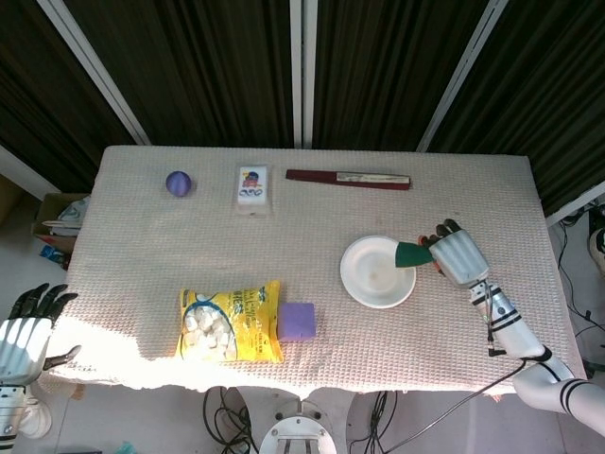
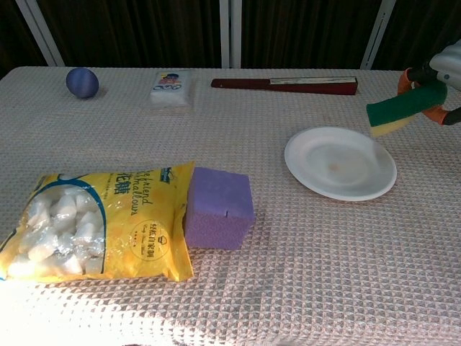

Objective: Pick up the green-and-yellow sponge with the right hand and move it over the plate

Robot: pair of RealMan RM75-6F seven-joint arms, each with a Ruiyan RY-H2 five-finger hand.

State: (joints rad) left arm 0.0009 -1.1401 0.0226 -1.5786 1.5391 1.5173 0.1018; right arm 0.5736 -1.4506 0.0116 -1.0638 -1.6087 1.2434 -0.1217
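The right hand [image 1: 457, 255] grips the green-and-yellow sponge [image 2: 397, 109] by one end — fingers wrapped around it, the free end sticking out toward the plate [image 1: 373, 277]. The sponge is lifted clear of the desk [image 1: 312, 213], tilted, green face up and yellow underneath in the chest view. From the head view its free end overlaps the plate's right rim; the rest of it lies just outside the plate, toward the desk's right edge.

The plate is white and round, sitting in the right half of the desk, nearer the front edge than the back.

The left hand [image 1: 24, 331] hangs off the desk past its front-left corner, fingers spread apart and holding nothing.

Along the back edge lie a purple ball [image 1: 179, 182] near the back-left corner, a small white packet [image 1: 251, 187] beside it, and a dark red folded fan [image 1: 348, 179] around the middle. Toward the front edge, left of centre, a yellow snack bag [image 1: 231, 321] lies flat with a purple block [image 1: 297, 321] touching its right side.
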